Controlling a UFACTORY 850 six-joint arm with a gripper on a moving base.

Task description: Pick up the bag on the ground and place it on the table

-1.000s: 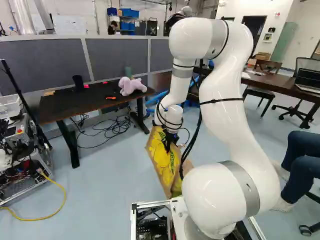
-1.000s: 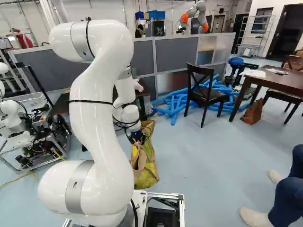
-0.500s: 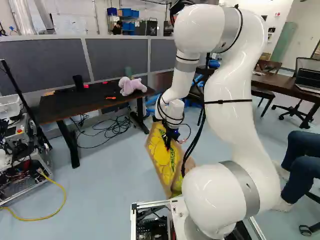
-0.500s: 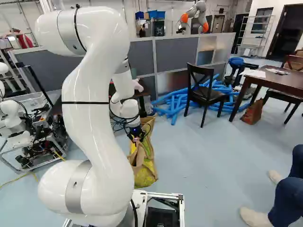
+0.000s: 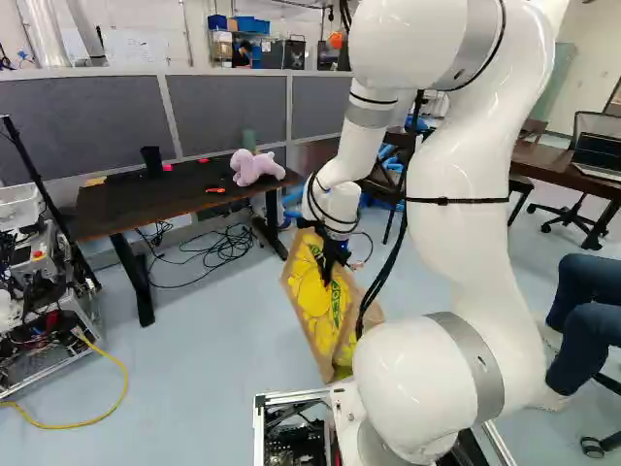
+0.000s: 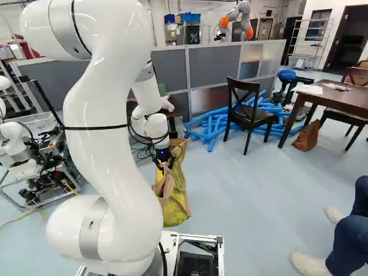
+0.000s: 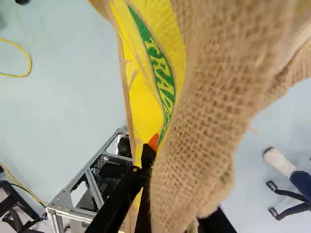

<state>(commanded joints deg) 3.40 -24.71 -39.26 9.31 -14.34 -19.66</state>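
The bag [image 5: 315, 296] is brown burlap with a yellow and green print. It hangs upright below my gripper [image 5: 330, 264], beside the front of the base; whether its bottom touches the floor I cannot tell. In the wrist view the bag's burlap [image 7: 209, 111] bunches between the fingers of my gripper [image 7: 177, 194], which is shut on it and partly hidden by the cloth. A dark-topped table [image 5: 126, 207] stands to the left of the bag in the left base view, bearing a pink plush toy [image 5: 254, 166], a black cup and small orange items.
Black cables [image 5: 228, 243] lie under the dark table. Blue tubes [image 6: 215, 125] and a black chair [image 6: 248, 115] stand farther ahead, with a brown table [image 6: 345, 100] to the right. A seated person's legs [image 5: 587, 301] are at the right. Another robot [image 6: 17, 141] stands at the left.
My arm's upper part has swung back toward the base. The gripper has shifted slightly, and the held bag has moved a little with it, leftward in the right base view. The base has stayed put.
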